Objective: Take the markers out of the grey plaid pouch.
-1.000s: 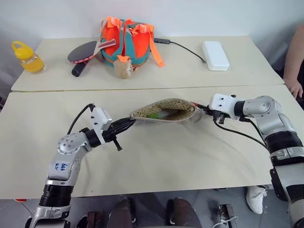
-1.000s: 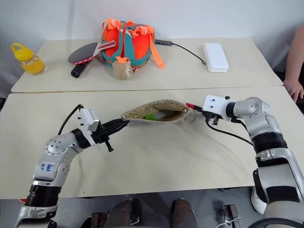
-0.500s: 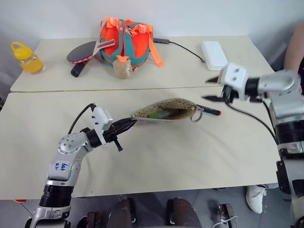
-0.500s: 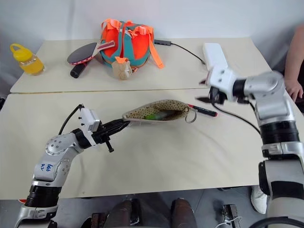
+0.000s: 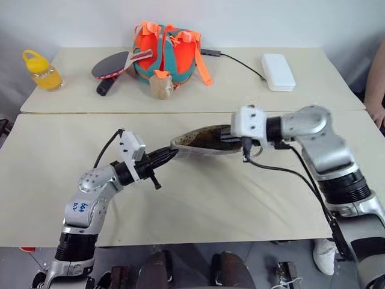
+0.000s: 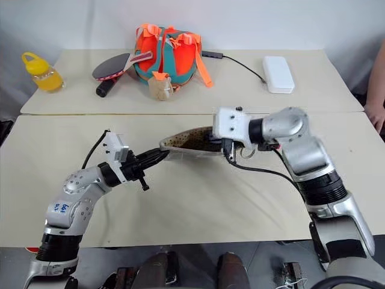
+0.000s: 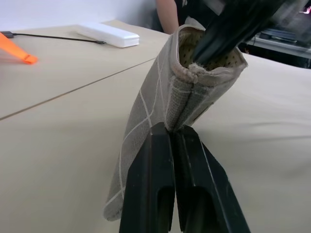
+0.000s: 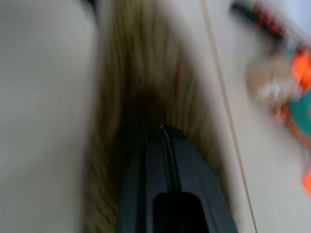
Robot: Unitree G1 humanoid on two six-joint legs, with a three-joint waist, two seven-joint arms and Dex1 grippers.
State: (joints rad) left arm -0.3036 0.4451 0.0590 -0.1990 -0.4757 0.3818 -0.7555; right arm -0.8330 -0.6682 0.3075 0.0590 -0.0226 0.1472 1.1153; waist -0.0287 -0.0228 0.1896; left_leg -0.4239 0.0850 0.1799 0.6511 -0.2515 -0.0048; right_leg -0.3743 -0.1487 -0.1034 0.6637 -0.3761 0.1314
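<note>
The cream table [image 5: 198, 198] spans the frame, a second table [image 5: 240, 90] behind it across the upper half. At upper centre sits an orange-and-teal bag [image 5: 165, 51], a table-tennis paddle [image 5: 114, 66] to its left. At frame centre the grey plaid pouch [image 5: 201, 141] is held up off the table, mouth open. The left gripper [image 5: 170, 155], centre-left, has its jaws clamped on the pouch's end. The right gripper [image 6: 212, 139], jaws pressed together, reaches into the open mouth. The markers cannot be made out.
</note>
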